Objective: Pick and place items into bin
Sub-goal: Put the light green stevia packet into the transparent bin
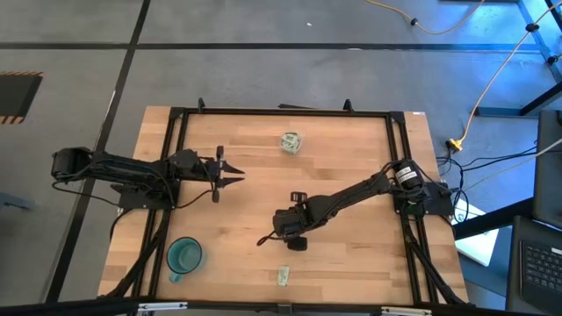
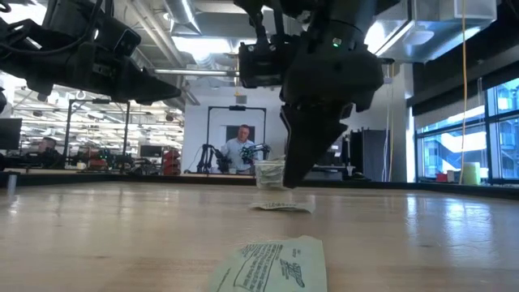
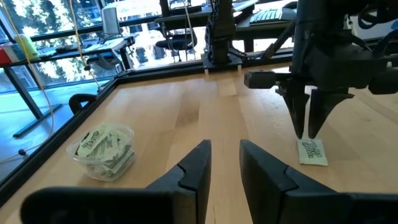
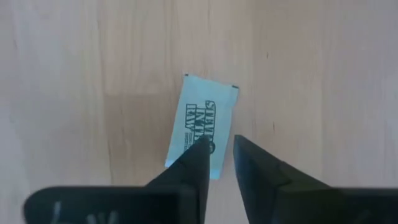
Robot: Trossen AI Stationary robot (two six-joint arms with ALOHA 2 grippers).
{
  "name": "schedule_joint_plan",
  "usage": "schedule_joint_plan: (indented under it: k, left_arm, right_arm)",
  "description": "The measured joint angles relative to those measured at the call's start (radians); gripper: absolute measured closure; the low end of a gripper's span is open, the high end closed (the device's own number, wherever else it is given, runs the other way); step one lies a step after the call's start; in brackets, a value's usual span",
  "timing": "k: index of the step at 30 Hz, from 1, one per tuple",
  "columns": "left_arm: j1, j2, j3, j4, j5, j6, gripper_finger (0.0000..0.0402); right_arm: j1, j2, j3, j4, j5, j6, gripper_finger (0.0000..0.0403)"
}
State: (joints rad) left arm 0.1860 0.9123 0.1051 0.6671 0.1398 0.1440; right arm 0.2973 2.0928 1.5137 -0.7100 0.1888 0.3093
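**Right gripper poised over a packet, most of the job apparently done**

While one pale green packet (image 1: pixel 284 277) lies alone near the front edge of the table, close to the low camera, the teal cup (image 1: pixel 184 255) stands to its left, playing no part in the task. A little farther in, the right gripper (image 1: pixel 283 230) hangs point-down over a second packet (image 4: pixel 201 126) at the table's middle. Its fingers (image 4: pixel 194 163) stand slightly parted, a narrow gap between them, with nothing held; the tips sit just above or at the packet's near end, and contact cannot be confirmed. Farther back on the left, the left gripper (image 1: pixel 230 170) waits above the wood, its fingers also parted a little and empty. At the far side stands the small clear bin (image 1: pixel 291 142), already stuffed with packets (image 3: pixel 101 146).

Judging by how things lie, most packets are in the bin and only two remain on the table. The one under the right gripper looks to be next; it must be pinched, lifted and carried to the far side. The front packet would follow.
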Motion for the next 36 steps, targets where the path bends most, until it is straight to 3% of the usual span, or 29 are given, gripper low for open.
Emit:
schedule_joint_plan:
  k: [24,36]
  left_arm:
    - [0.0,0.0,0.001,-0.044,0.0,0.0,0.0327]
    - [0.0,0.0,0.0,-0.051,0.0,0.0,0.0329]
  right_arm:
    - [0.059,-0.003,0.0,0.016,-0.005,0.027,0.032]
    - [0.045,0.072,0.006,-0.001,-0.028,0.001,0.0332]
